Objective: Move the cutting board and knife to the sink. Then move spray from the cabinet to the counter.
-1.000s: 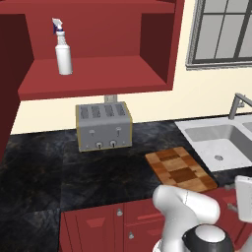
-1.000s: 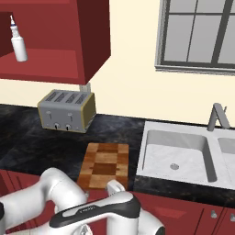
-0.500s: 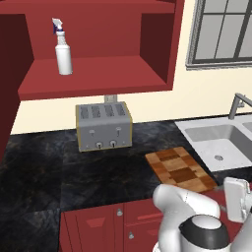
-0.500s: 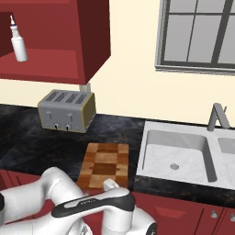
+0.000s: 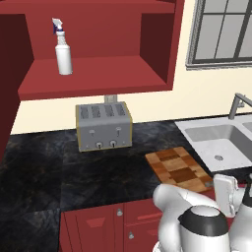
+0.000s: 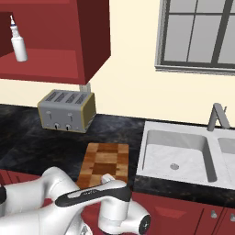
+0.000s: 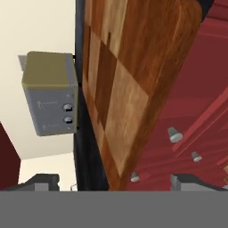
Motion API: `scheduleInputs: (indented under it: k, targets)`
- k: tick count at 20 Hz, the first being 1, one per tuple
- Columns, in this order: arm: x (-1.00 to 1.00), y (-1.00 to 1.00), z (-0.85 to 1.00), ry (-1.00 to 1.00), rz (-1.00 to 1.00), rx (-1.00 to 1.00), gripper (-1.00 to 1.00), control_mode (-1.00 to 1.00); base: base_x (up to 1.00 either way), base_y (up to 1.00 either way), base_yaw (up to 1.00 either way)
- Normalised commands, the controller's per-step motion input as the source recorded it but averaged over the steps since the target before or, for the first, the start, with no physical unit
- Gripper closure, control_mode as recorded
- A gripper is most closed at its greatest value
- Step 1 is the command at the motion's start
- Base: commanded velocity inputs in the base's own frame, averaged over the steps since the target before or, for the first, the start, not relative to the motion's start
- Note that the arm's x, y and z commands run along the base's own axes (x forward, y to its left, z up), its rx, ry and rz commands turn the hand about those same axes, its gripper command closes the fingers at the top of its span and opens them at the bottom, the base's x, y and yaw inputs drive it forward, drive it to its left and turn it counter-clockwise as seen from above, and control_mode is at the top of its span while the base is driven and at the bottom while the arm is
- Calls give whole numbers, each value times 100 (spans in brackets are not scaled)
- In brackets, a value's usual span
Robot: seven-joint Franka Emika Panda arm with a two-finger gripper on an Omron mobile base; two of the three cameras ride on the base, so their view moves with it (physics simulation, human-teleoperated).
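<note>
Lower centre of the right base view: cutting board lies flat on the black counter, near edge at the counter's front, just left of the sink. Compared with a second ago, the arm has swung low in front of the counter; scene otherwise unchanged. Gripper jaws spread wide, holding nothing, the board edge framed between the tips in the hand view. Judgement: approach to the first pickup is under way. Spray stands in the cabinet, upper left; toaster below it. Knife not discernible.
</note>
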Motion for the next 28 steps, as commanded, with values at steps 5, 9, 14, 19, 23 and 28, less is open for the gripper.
scheduleInputs:
  k: [5,9,14,19,23,28]
  targets:
    - [35,7,-22,-10,0,0,-100,-100,0,0,0]
    - [28,8,-31,-11,0,0,-100,-100,0,0,0]
    - [23,5,-28,-10,0,0,-100,-100,0,0,0]
    - [23,0,-20,-7,0,0,-100,-100,0,0,0]
    - [21,0,-14,-6,0,0,-100,-100,0,0,0]
    - [14,0,-4,-1,0,0,100,-100,0,0,0]
